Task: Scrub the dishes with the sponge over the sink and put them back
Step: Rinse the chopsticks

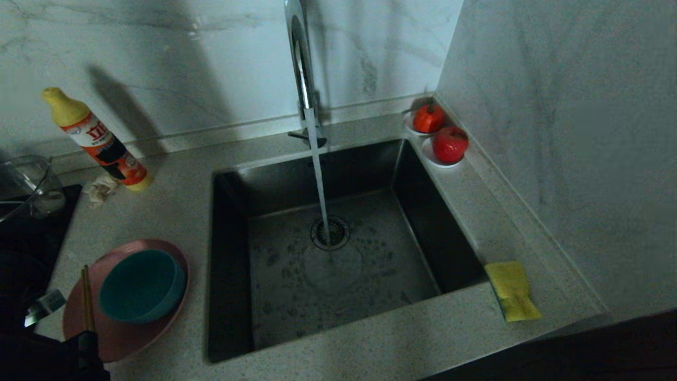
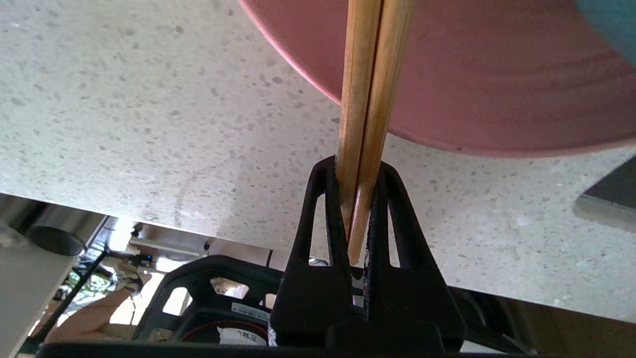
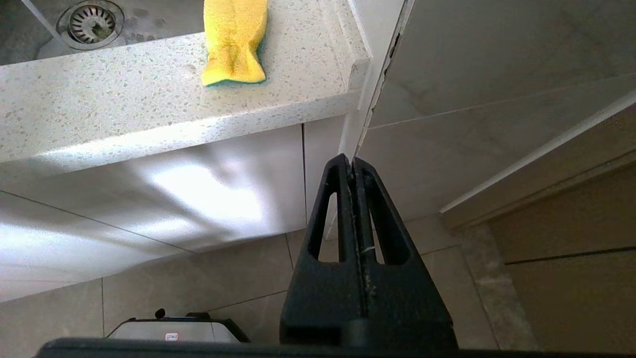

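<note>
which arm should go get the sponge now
Right. The sponge lies on the counter at the sink's right front corner, on the right arm's side. The right gripper is shut on nothing, parked out past the counter edge; the left gripper is clamped on the chopsticks.

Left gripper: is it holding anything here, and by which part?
Yes. The left gripper is shut on the chopsticks, gripping both at their near ends, beyond the pink plate's rim. The right gripper is shut, empty.

Right end effector point(image 3: 353, 166) closed, out past counter edge point(image 3: 149, 134); sponge point(image 3: 233, 40) on counter; sink point(image 3: 30, 44) drain beyond.
</note>
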Motion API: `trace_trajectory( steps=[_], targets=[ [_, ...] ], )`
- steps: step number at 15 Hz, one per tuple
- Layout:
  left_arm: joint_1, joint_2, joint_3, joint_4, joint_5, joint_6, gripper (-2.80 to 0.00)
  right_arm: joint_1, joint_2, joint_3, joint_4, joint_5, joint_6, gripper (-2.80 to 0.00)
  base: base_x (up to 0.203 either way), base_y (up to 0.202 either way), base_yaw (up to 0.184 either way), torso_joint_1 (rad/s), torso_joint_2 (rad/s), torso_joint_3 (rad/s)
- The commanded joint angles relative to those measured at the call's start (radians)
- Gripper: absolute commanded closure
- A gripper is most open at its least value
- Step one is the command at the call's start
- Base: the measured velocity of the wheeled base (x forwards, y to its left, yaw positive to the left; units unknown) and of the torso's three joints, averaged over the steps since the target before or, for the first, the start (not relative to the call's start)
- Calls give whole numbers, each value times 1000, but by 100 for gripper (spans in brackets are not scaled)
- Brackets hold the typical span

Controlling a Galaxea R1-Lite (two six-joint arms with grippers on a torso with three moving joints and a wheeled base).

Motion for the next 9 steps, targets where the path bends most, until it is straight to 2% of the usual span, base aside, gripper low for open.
trace_trajectory(
  steps=[1, 9],
  targets=[
    [0, -5, -3, 5, -1, -3, 0, 0, -1, 0, 1, 0, 0, 0, 0, 0, 0, 0, 0, 0],
    [-2, -136, -31, 27, -4, -9, 0, 0, -1, 0, 1, 0, 0, 0, 0, 0, 0, 0, 0, 0]
  ],
)
